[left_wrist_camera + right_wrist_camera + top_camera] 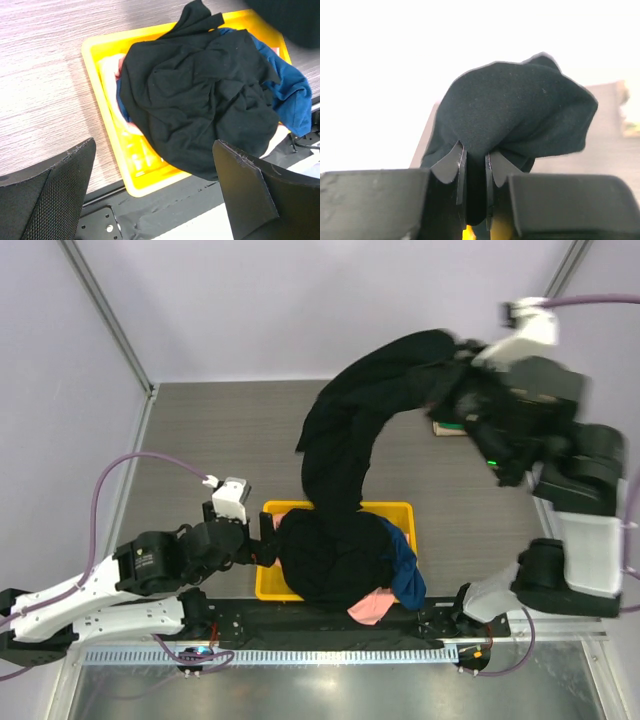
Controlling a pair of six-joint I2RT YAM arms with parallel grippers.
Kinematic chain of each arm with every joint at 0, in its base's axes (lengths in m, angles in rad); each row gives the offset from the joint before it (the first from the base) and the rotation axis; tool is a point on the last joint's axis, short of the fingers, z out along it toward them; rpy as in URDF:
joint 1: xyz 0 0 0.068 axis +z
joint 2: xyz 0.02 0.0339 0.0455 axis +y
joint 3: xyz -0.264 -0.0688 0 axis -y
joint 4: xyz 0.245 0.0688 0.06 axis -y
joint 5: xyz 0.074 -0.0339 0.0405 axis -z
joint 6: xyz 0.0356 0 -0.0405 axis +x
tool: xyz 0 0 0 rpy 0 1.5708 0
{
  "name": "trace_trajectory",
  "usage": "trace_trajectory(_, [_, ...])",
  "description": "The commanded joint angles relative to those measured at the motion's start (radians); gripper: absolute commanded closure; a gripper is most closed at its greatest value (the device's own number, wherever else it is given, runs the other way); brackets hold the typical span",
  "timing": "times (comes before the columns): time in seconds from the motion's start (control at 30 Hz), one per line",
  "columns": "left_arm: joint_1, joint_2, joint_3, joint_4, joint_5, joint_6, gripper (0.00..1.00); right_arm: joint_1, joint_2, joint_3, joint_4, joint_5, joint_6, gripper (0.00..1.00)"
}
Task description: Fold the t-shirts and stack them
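A large black t-shirt [345, 450] hangs clear above the heap in the yellow tray [400, 510] from my right gripper [455, 375], which is raised at the far right and shut on a bunch of its cloth [510, 115]. Another black shirt [200, 95] lies piled on the tray, over a blue shirt [295, 95] and a pink one [368, 606]. A pale shirt [112, 67] shows under the pile at the tray's left. My left gripper [262, 545] is open and empty, low at the tray's left edge, fingers [47, 195] apart over the tray's rim.
The yellow tray [100, 45] sits at the near middle of the grey wood table. A folded green and tan stack [447, 427] lies at the far right, partly behind my right arm. A black mounting rail [300, 625] runs along the near edge.
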Motion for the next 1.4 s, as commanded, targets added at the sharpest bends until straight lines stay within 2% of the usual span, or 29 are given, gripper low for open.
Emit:
trace_trajectory(0.0, [0.004, 0.006, 0.048, 0.010, -0.038, -0.021, 0.00, -0.004, -0.233, -0.162, 0.305, 0.456, -0.274, 0.99])
trace_trajectory(0.07, [0.004, 0.020, 0.050, 0.010, -0.044, -0.019, 0.00, -0.004, -0.452, -0.356, 0.494, 0.555, -0.351, 0.99])
trace_trajectory(0.2, [0.005, 0.061, 0.021, 0.000, -0.087, -0.065, 0.00, -0.004, -0.580, -0.545, 0.515, 0.575, -0.328, 0.99])
trace_trajectory(0.27, [0.034, 0.126, -0.011, 0.010, -0.054, -0.077, 0.00, -0.002, -0.619, -0.602, 0.466, 0.505, -0.244, 0.99])
trace_trajectory(0.33, [0.160, 0.187, -0.030, 0.026, 0.036, -0.065, 0.07, -0.005, -0.620, -0.642, 0.359, 0.442, -0.170, 0.99])
trace_trajectory(0.37, [0.213, 0.247, -0.059, 0.042, 0.129, -0.054, 0.09, -0.002, -0.603, -0.647, 0.321, 0.395, -0.100, 0.99])
trace_trajectory(0.4, [0.320, 0.270, -0.082, 0.062, 0.188, -0.032, 0.10, -0.004, -0.594, -0.650, 0.251, 0.369, -0.074, 0.99])
trace_trajectory(0.43, [0.374, 0.294, -0.105, 0.116, 0.239, -0.018, 0.12, -0.005, -0.585, -0.651, 0.224, 0.344, -0.048, 0.99])
trace_trajectory(0.47, [0.469, 0.334, -0.152, 0.149, 0.349, -0.004, 0.13, -0.004, -0.578, -0.668, 0.193, 0.291, -0.006, 0.99])
trace_trajectory(0.57, [0.574, 0.443, -0.194, 0.252, 0.460, 0.024, 0.23, -0.004, -0.584, -0.738, 0.179, 0.241, 0.051, 0.99])
trace_trajectory(0.63, [0.577, 0.504, -0.199, 0.292, 0.471, 0.030, 0.29, -0.002, -0.613, -0.782, 0.179, 0.229, 0.068, 0.99])
trace_trajectory(0.7, [0.580, 0.613, -0.190, 0.313, 0.475, 0.030, 0.41, -0.004, -0.643, -0.846, 0.182, 0.236, 0.095, 0.99])
trace_trajectory(0.73, [0.586, 0.652, -0.179, 0.324, 0.486, 0.033, 0.65, -0.004, -0.673, -0.866, 0.187, 0.238, 0.101, 0.99])
trace_trajectory(0.77, [0.611, 0.681, -0.174, 0.335, 0.500, 0.032, 0.79, -0.004, -0.687, -0.900, 0.188, 0.239, 0.111, 0.99])
trace_trajectory(0.8, [0.632, 0.730, -0.170, 0.365, 0.543, 0.032, 0.99, -0.004, -0.699, -0.915, 0.188, 0.235, 0.123, 0.99])
trace_trajectory(0.93, [0.827, 0.775, -0.153, 0.393, 0.639, 0.015, 1.00, -0.004, -0.747, -0.964, 0.190, 0.201, 0.146, 0.99])
trace_trajectory(0.97, [0.937, 0.776, -0.147, 0.395, 0.652, 0.009, 1.00, -0.004, -0.759, -0.981, 0.190, 0.193, 0.149, 0.99])
trace_trajectory(1.03, [1.055, 0.779, -0.130, 0.392, 0.682, 0.004, 1.00, -0.004, -0.768, -0.997, 0.185, 0.174, 0.166, 0.99])
trace_trajectory(1.07, [1.162, 0.784, -0.104, 0.387, 0.687, -0.004, 1.00, -0.004, -0.781, -1.016, 0.184, 0.170, 0.172, 0.99])
trace_trajectory(1.17, [1.347, 0.805, -0.023, 0.381, 0.689, -0.033, 1.00, -0.004, -0.804, -1.056, 0.184, 0.170, 0.189, 0.99])
trace_trajectory(1.27, [1.477, 0.863, 0.081, 0.392, 0.704, -0.070, 1.00, -0.004, -0.808, -1.084, 0.185, 0.169, 0.189, 0.99])
trace_trajectory(1.37, [1.541, 0.961, 0.224, 0.378, 0.680, -0.111, 1.00, -0.005, -0.808, -1.105, 0.185, 0.157, 0.187, 0.99])
